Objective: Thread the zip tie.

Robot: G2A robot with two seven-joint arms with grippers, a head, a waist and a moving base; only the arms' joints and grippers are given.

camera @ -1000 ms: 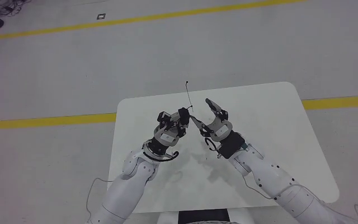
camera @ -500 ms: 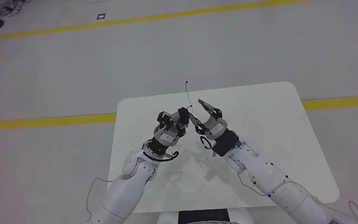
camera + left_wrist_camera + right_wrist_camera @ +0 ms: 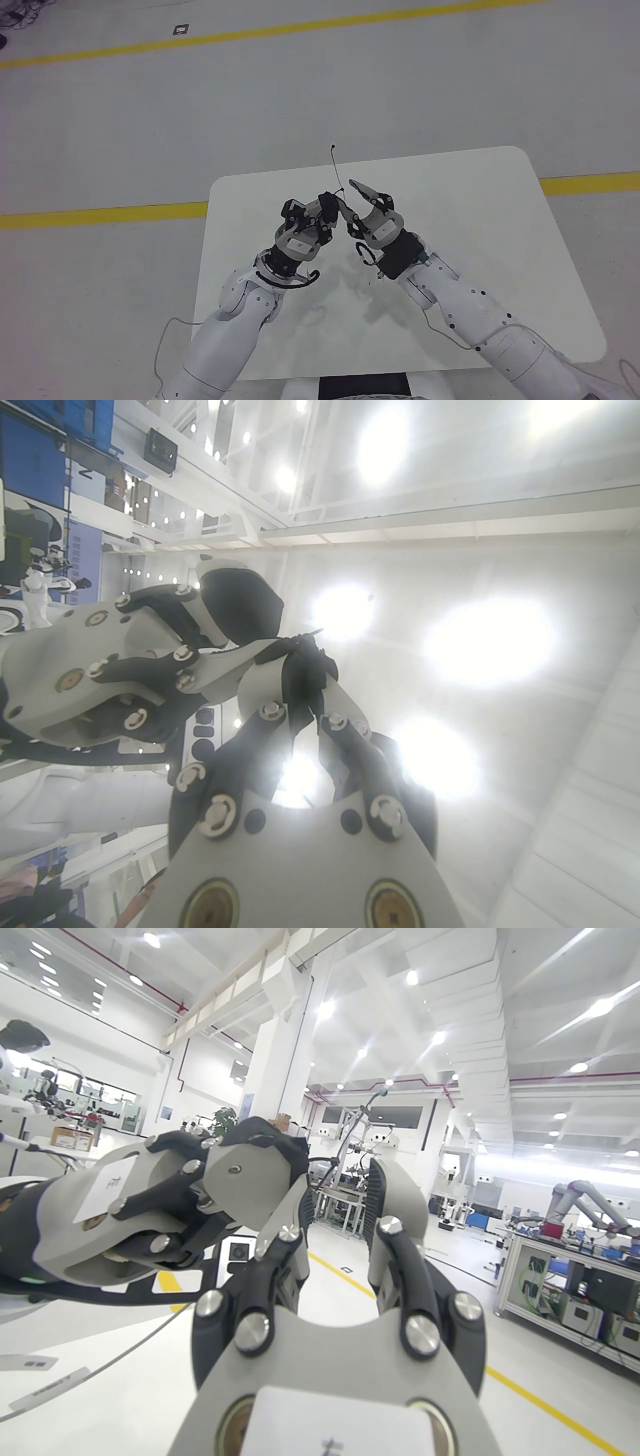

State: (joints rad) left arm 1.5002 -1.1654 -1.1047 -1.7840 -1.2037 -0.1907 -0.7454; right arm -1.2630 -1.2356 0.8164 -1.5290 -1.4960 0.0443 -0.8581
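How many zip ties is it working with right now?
1: the zip tie, pinched in the left gripper, its thin end sticking out beside the open right gripper. More could be hidden.

From where I stand, the right gripper (image 3: 348,194) has drifted sideways toward the left gripper (image 3: 326,205); most of that travel came in the first half second, with only a slight creep since; the gap that stood between the two a second ago has closed; its spread fingers now sit right up against the other's tips; the farther finger has come in just beside the zip tie (image 3: 337,168).
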